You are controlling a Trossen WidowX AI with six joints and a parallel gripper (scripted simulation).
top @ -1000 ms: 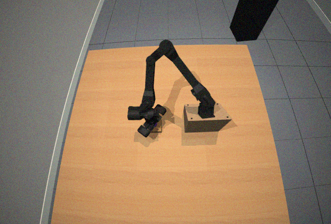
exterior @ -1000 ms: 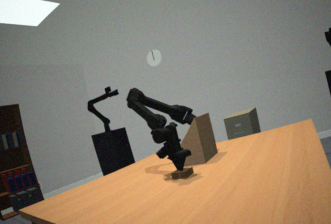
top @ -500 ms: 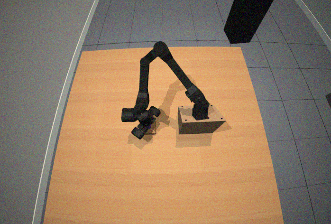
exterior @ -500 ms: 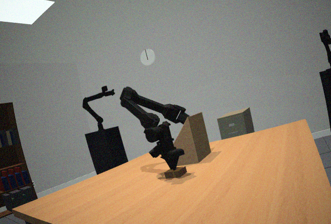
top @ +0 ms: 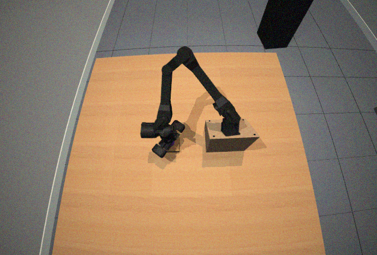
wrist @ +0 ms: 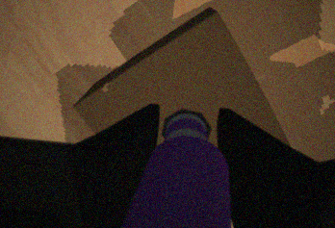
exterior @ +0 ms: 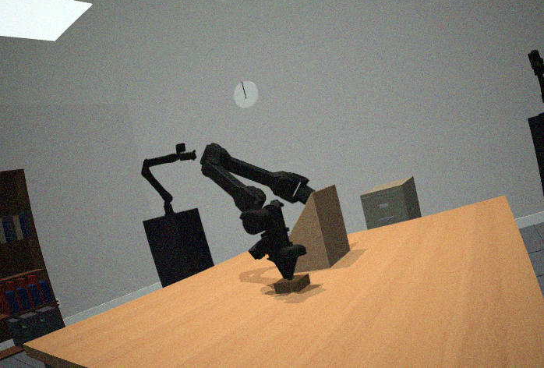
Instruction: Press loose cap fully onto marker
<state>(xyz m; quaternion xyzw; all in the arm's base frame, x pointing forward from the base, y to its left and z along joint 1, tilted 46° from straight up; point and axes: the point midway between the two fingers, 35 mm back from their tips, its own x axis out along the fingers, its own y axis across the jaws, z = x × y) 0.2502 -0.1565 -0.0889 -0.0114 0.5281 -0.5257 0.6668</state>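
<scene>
Cap, purple, is clamped between the dark fingers of the gripper, directly over the marker, whose top shows just beyond the cap's end above the holder block. One cap, one marker, one block and more than one arm are visible. The block sits mid-table just left of the arm's tan base box, with open wooden table stretching toward the near edge and both sides.

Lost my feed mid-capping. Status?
Claw shut on purple cap. Cap over marker in holder block; seating unclear. Nothing in the way.
</scene>
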